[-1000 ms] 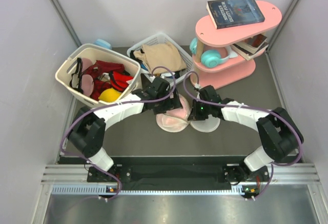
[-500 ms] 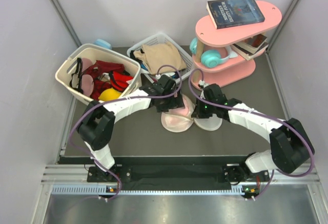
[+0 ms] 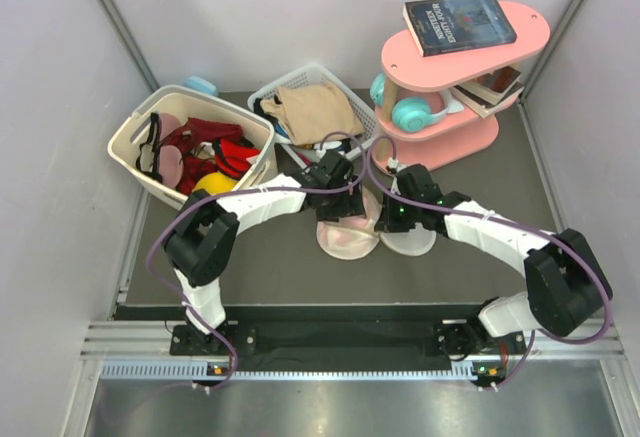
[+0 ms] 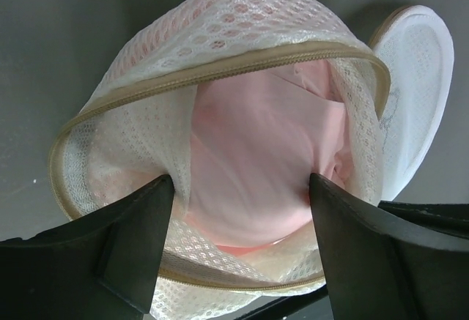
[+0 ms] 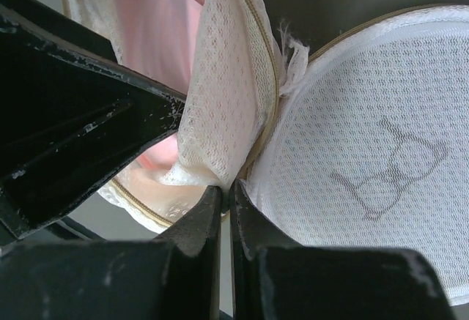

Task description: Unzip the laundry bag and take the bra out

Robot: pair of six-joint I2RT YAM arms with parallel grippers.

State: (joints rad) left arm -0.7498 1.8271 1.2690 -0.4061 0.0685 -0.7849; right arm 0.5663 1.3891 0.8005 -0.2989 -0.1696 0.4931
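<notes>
Left wrist view: laundry bag (image 4: pixel 146 129) lies unzipped and gaping on the bench (image 4: pixel 44 27), directly under the left jaws, with the bra (image 4: pixel 256 166) inside it.
Left jaws: spread, one tip on either side of the bra's pink cup, inside the zip rim; nothing pinched yet.
Right jaws: pressed together on the bag's mesh where the dome meets its flipped-open lid (image 5: pixel 352 64).
Step in hand: unzipping looks done; taking the bra out is beginning.
Next move calls for: left jaws closing on pink fabric only, not mesh, then lifting while the right jaws hold the bag down.
Logo (image 5: pixel 381 188): thin bra-shaped outline on the lid, just beside the right jaws; no words.
Book (image 3: pixel 459 23): on the pink shelf (image 3: pixel 535 27), well beyond both jaws; cover lettering reads "NINETEEN EIGHTY-FOUR".
</notes>
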